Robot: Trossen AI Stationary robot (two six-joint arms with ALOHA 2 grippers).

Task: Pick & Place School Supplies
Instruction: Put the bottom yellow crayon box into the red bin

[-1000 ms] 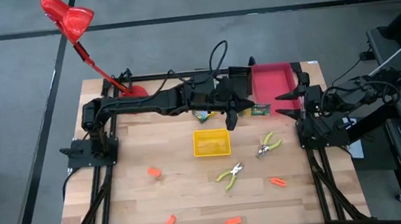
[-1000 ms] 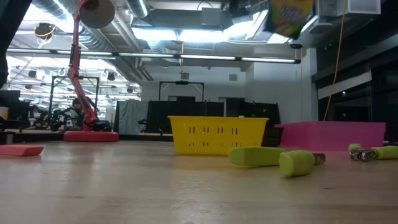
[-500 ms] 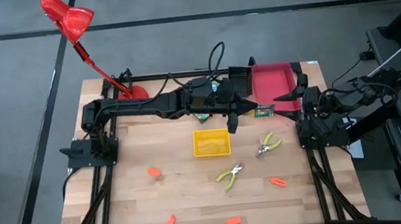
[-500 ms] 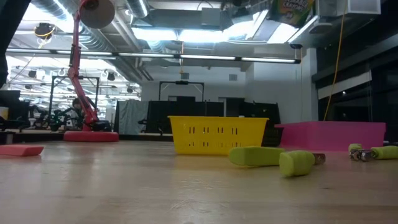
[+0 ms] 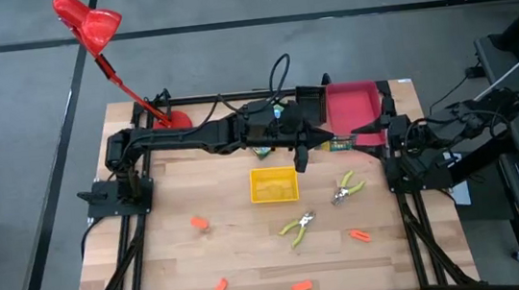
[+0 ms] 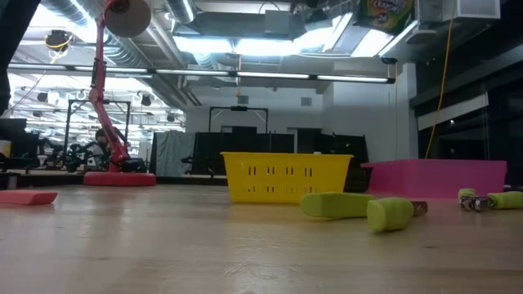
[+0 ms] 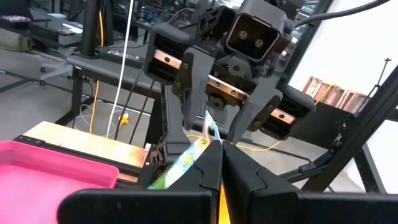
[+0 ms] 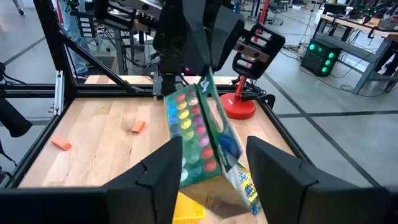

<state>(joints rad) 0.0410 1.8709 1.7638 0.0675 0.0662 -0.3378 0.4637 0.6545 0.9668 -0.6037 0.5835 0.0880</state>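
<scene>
- Counter (image 5: 185, 259): scissor tools (image 5: 298, 226) at 5 o'clock of the yellow basket (image 5: 273, 185), awaiting pickup.
- Left hand (image 5: 301, 152) clenched on 1 printed box (image 8: 202, 134), aloft at basket's 1 o'clock, probably for handover.
- Right hand (image 8: 214, 163) spread around that box, not gripping.

Table top (image 5: 241, 248) is pale wood planking, matt, with visible grain and seams. Yellow basket (image 6: 283, 177) looks like moulded plastic, slotted walls, slight sheen. Pink tray (image 6: 437, 178) is smooth plastic, matt. Red desk lamp (image 5: 89, 23) has a glossy shade. Printed box (image 8: 199, 134) is glossy coated card with a bright colour print that catches light. Scissor-like tools (image 5: 299, 225) have soft-looking yellow-green handles and bare metal tips. Orange pieces (image 5: 301, 286) are matt. Arm links and the right gripper's fingers (image 8: 158, 171) are dark matt plastic; table frame (image 5: 139, 235) is black metal.
</scene>
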